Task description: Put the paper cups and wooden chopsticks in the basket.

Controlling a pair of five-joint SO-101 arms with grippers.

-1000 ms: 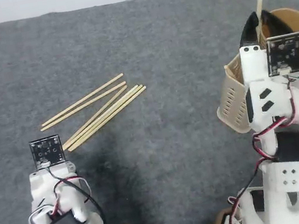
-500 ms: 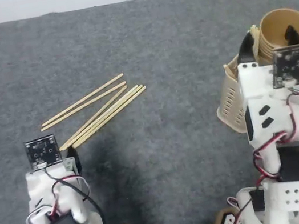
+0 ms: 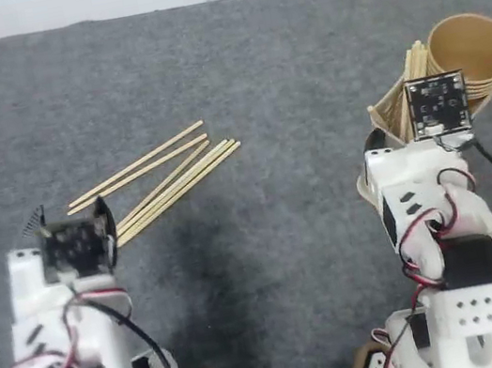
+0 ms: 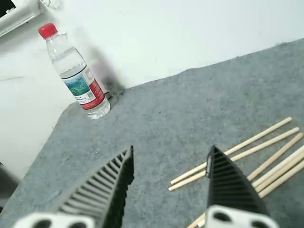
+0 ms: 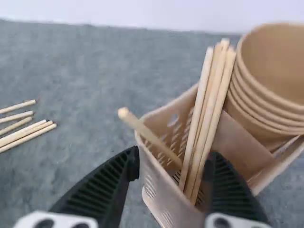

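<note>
Wooden chopsticks (image 3: 155,181) lie loose on the carpet (image 3: 282,63), well apart from the basket (image 5: 161,199), which holds stacked paper cups (image 3: 470,49) and several sticks. The left gripper (image 4: 169,151) gapes empty beside the loose ones. The right gripper (image 5: 173,154), also spread and empty, hangs close at the basket's wall, and a sideways swing might tip it.

1 basket (image 5: 161,199) stood on the mat (image 3: 282,63), with 5 chopsticks (image 5: 209,104) in it: 4 bunched together and 1 leaning apart. 1 bottle (image 4: 76,76) stood just inside the mat's edge. Where things sat packed tight the counts were only probable: 6 wooden chopsticks (image 3: 155,183) loose on the mat, and 5 nested paper cups (image 5: 270,80) in 1 stack.
</note>
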